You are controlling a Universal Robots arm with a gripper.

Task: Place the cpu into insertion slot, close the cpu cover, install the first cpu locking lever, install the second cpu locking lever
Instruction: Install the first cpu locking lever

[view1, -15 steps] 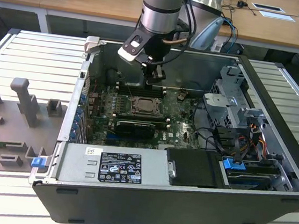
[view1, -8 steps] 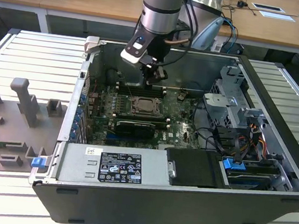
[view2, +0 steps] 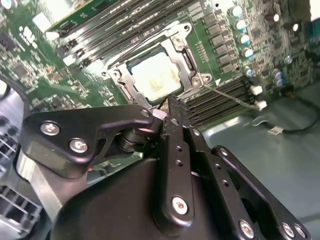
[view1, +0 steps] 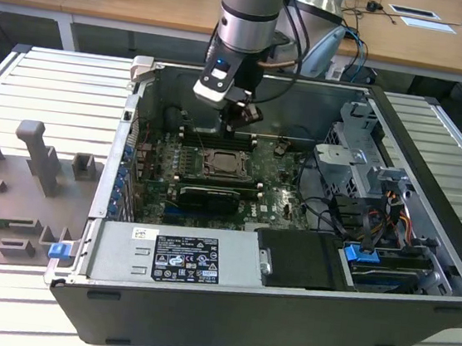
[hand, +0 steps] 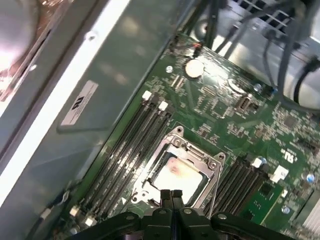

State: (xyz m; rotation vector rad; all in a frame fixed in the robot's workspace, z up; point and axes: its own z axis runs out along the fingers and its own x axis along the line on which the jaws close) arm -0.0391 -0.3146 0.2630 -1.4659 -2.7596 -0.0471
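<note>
The cpu [view2: 155, 77] [hand: 176, 172], a pale square chip, lies in the insertion slot [view1: 230, 166] on the green board. The silvery cpu cover [view2: 116, 70] [hand: 198, 156] lies flat around it, framing the chip through its cut-out. A thin metal lever rod [view2: 227, 95] runs out from one socket corner across the memory slots. My gripper [view1: 230, 125] [view2: 171, 102] [hand: 171, 194] hangs just above the socket's edge, fingers shut together with nothing between them.
The board sits inside an open black computer case [view1: 432, 163]. Long memory slots [hand: 135, 135] flank the socket. A black card [view1: 209, 196], power supply [view1: 179, 259], cables [view1: 327, 209] and drive cage [view1: 358, 154] crowd the case. Grey fixtures [view1: 37, 155] stand outside it.
</note>
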